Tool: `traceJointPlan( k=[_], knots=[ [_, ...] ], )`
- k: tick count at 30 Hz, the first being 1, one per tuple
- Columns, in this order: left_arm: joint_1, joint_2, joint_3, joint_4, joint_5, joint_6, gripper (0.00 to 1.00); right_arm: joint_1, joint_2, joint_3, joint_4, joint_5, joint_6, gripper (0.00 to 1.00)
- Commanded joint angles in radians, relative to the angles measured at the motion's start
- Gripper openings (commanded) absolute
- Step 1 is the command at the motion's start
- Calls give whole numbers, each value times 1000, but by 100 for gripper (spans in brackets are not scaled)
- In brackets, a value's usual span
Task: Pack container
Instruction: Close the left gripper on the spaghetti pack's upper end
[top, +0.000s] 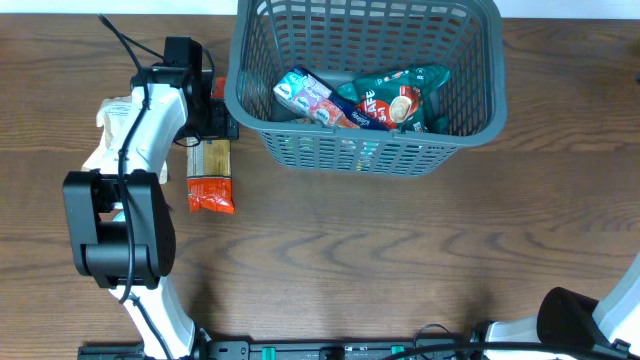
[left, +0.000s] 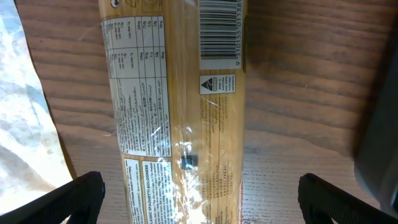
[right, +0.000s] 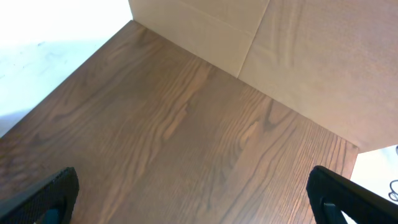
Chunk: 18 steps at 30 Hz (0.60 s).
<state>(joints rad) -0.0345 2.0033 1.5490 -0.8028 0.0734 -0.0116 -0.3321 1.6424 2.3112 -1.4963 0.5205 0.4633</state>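
Your left gripper (left: 208, 198) hangs over a long spaghetti packet (left: 177, 112) with its fingers spread wide, one dark tip showing on either side of the packet. The left wrist view shows the packet label-up, with the nutrition panel and barcode facing the camera. I cannot tell whether the tips reach the wooden table (top: 400, 250).

The container (top: 470, 125), a dark grey lattice basket, stands at the far middle of the table, just right of your left gripper. Several snack packets (top: 360, 100) lie inside it, a blue-and-white one beside a green one.

From overhead, the spaghetti packet lies on the table near the container's near-left corner, apart from it, its orange end pointing towards you. A pale crinkly bag (top: 112, 115) sits on the other side of your left arm.

Your right gripper (right: 193, 199) has its fingers wide apart, holding nothing, over bare wood by a beige panel (right: 298, 56).
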Motion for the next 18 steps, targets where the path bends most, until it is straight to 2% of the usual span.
traceJointPlan(
  k=[1, 18],
  knots=[
    [5, 22, 16, 8, -16, -20, 98, -3, -1, 8, -1, 13, -8, 99],
    [7, 147, 16, 35, -19, -20, 98, -3, -1, 8, -1, 13, -8, 99]
  ],
)
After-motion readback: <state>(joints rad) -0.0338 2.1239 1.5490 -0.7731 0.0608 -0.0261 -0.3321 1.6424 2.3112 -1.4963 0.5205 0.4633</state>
